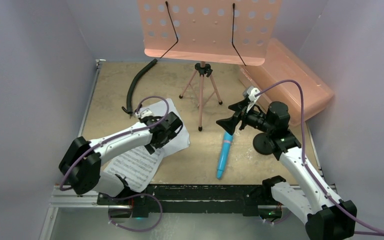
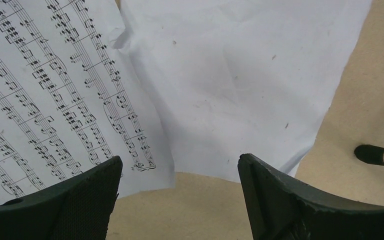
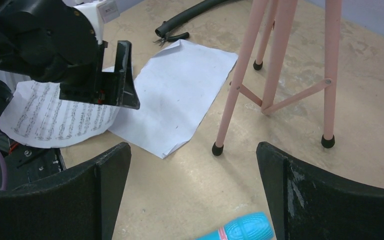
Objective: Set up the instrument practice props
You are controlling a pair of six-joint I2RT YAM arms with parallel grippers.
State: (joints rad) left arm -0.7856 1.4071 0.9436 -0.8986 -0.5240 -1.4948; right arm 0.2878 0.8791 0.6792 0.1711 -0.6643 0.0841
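Pink music stand is standing at the far side of the table. Two sheet-music pages are lying beneath the left gripper, its jaws gaping (gripping nothing). The right gripper is hovering wide open over the blue bubble wand.

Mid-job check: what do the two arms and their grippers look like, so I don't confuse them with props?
Both the left arm and right arm have white shells with black joint housings, and a purple cable loops along each. The left gripper and right gripper are all black, with broad wedge-shaped fingers finely textured inside.
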